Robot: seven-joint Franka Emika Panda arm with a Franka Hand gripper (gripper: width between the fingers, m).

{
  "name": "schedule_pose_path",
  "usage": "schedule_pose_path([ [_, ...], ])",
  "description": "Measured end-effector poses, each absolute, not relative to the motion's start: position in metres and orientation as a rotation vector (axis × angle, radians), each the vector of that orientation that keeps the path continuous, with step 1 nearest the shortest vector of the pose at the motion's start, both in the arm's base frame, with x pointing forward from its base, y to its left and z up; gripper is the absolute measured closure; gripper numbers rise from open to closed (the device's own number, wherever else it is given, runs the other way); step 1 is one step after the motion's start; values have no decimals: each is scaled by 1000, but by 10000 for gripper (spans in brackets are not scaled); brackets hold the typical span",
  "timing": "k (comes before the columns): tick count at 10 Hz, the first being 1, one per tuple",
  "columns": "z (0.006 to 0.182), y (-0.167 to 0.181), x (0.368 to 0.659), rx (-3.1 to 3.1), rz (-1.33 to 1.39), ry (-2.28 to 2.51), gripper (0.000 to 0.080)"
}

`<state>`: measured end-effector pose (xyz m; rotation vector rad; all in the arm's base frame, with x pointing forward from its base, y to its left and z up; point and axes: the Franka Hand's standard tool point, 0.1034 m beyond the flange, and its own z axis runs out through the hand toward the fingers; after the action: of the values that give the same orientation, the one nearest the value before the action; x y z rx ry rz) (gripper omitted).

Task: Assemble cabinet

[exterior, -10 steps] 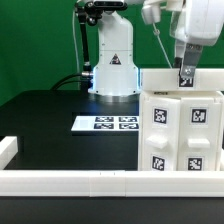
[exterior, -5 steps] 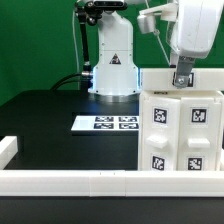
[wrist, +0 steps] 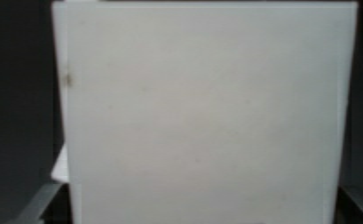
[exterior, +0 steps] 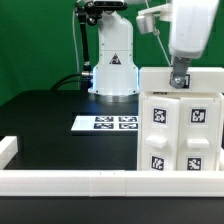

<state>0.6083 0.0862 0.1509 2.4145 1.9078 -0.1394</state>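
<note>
Your gripper (exterior: 181, 80) hangs straight down from the white arm, fingertips at the top edge of the large white boxy plastic cabinet (exterior: 182, 130); they're partly open. The cabinet stands near, on the exterior view's right, tagged blocks fitted in. The marker board (exterior: 106, 123) lies farther left.

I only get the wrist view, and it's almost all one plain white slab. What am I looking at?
Observer: Most likely a face of the cabinet. It is a white boxy body at the exterior view's right, with black-and-white tags on its front.
Operator: Where is the tool?
Observer: The tool is right at the cabinet's top edge. It is partly open.
Operator: Is anything else on the table?
Observer: The marker board lies flat to the exterior view's left of the cabinet. A long low white rail runs along the front.
</note>
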Motion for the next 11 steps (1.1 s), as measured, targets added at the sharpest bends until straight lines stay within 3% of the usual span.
schedule_pose_path([
  [5,150,89,604,2977,-194,961,248],
  [9,150,90,604,3068,-181,530,246],
  [11,149,94,602,3141,-133,20,246],
])
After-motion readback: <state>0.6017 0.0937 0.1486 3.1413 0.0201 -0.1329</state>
